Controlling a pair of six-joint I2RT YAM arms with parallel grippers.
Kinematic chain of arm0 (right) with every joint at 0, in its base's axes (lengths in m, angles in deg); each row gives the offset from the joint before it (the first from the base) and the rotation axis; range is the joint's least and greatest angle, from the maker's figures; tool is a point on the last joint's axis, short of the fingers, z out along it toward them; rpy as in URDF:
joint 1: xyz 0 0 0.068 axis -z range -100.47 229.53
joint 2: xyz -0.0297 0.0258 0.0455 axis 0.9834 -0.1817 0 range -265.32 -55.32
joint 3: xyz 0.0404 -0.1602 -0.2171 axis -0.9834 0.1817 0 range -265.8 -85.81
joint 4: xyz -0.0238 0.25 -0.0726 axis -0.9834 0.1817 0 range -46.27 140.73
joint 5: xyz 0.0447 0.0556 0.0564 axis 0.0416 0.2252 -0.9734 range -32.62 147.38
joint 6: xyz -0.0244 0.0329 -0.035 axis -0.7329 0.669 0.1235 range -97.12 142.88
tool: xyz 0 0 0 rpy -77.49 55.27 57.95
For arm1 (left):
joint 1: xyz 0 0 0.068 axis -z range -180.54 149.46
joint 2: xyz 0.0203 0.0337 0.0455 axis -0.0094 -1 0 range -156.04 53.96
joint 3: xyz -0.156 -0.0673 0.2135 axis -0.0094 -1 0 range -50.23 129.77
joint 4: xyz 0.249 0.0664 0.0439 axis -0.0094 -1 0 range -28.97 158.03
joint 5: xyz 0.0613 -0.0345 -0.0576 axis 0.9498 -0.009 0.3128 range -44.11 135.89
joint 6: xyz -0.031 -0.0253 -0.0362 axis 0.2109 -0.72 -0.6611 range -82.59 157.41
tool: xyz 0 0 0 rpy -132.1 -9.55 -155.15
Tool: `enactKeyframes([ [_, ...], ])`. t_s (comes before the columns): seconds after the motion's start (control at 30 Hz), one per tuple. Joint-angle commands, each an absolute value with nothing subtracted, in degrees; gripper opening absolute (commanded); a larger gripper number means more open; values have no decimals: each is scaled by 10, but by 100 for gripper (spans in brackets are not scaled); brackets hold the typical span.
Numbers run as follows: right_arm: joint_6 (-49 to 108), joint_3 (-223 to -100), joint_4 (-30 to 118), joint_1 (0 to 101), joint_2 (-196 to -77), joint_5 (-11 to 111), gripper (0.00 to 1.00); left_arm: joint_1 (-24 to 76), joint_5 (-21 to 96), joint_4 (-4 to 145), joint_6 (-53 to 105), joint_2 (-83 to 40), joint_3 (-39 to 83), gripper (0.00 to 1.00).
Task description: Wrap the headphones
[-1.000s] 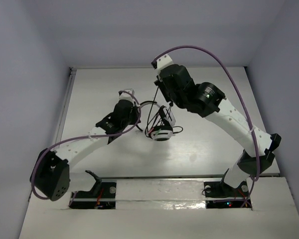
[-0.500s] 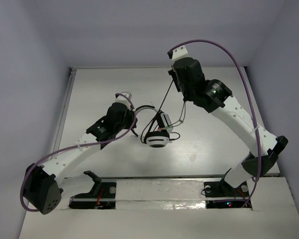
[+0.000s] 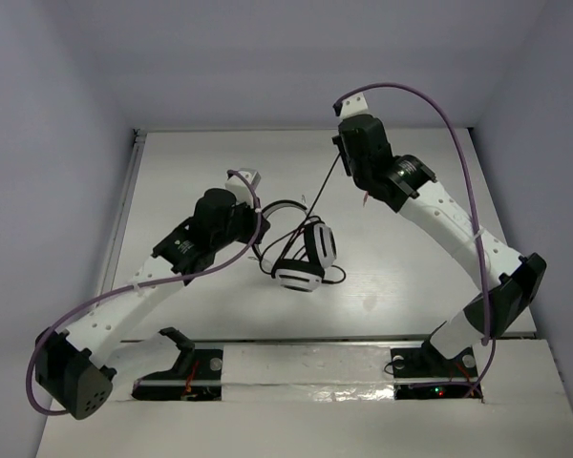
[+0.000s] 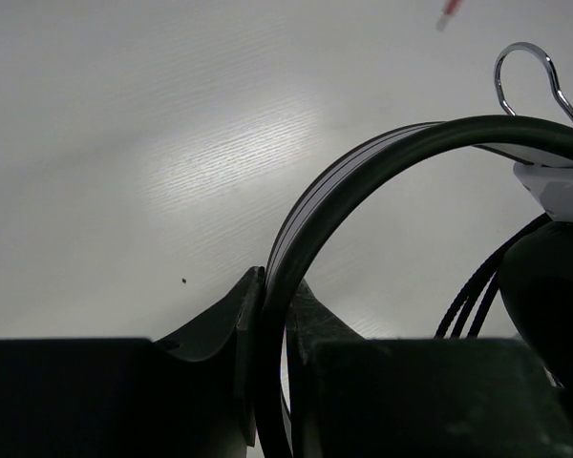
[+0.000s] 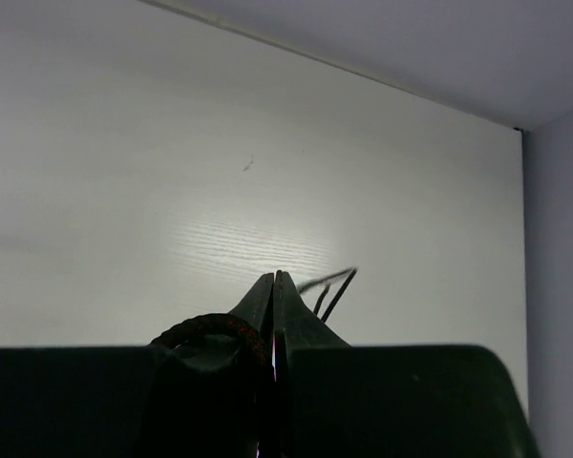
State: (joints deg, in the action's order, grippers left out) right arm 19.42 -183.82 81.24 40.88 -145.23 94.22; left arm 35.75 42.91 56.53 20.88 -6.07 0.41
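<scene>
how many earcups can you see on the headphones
2. One earcup faces up at the near end of the headphones, mid-table. The other earcup stands on edge just right of it, seen side-on.

Top view: headphones at mid-table, headband toward left gripper; thin black cable runs taut up to raised right gripper.

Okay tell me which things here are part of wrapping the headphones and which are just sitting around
In the job:
headphones, headband clamped in the left gripper
thin black cable, pinched in the right gripper

Just there:
purple robot cables
white table
</scene>
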Motion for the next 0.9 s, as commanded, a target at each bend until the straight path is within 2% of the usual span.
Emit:
enactKeyframes([
  [0.0,224,-1804,724,417,-1416,922,8,361,352,588,224,-26,53,0],
  [0.23,306,-1677,668,417,-1355,813,7,343,346,627,169,-13,122,0],
  [0.4,353,-1596,571,417,-1321,723,8,329,319,644,142,-29,181,0],
  [0.47,365,-1547,493,417,-1308,662,17,329,319,655,135,-31,192,0],
  [0.7,436,-1466,297,417,-1330,519,24,329,339,670,104,-28,213,0],
  [0.73,444,-1449,276,417,-1339,506,29,329,344,672,94,-28,218,0],
  [0.87,484,-1412,168,417,-1367,433,34,329,365,677,73,-27,225,0],
])
